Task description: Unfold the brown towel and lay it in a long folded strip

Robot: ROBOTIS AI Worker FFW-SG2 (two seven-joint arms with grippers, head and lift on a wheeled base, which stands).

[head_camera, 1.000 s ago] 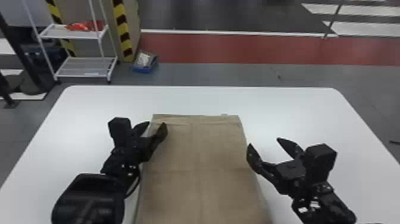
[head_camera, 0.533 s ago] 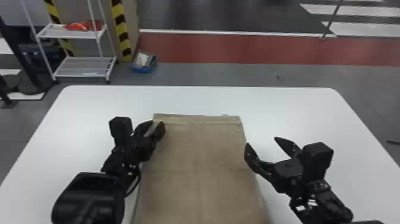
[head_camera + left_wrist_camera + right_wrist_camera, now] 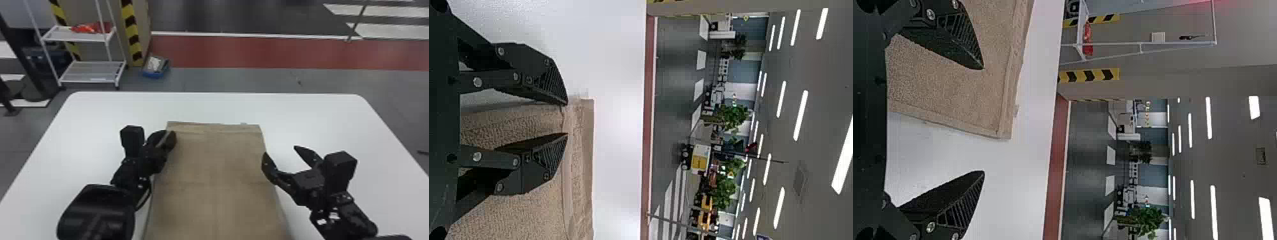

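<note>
Text: none legible | labels, brands: none | numbers, signs: none

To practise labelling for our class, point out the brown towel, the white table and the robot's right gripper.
Brown towel [image 3: 215, 178]: head view, middle of the cloth.
White table [image 3: 220, 108]: head view, bare surface beyond the towel.
Right gripper [image 3: 983, 120]: right wrist view, midway between its fingertips.

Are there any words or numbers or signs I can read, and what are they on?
No words or numbers can be read.
Brown towel: no writing seen.
Right arm: small white patches, too blurred to read.
Faraway yellow panel: marks too small to read.
Striped post: yellow and black stripes, no words seen.
</note>
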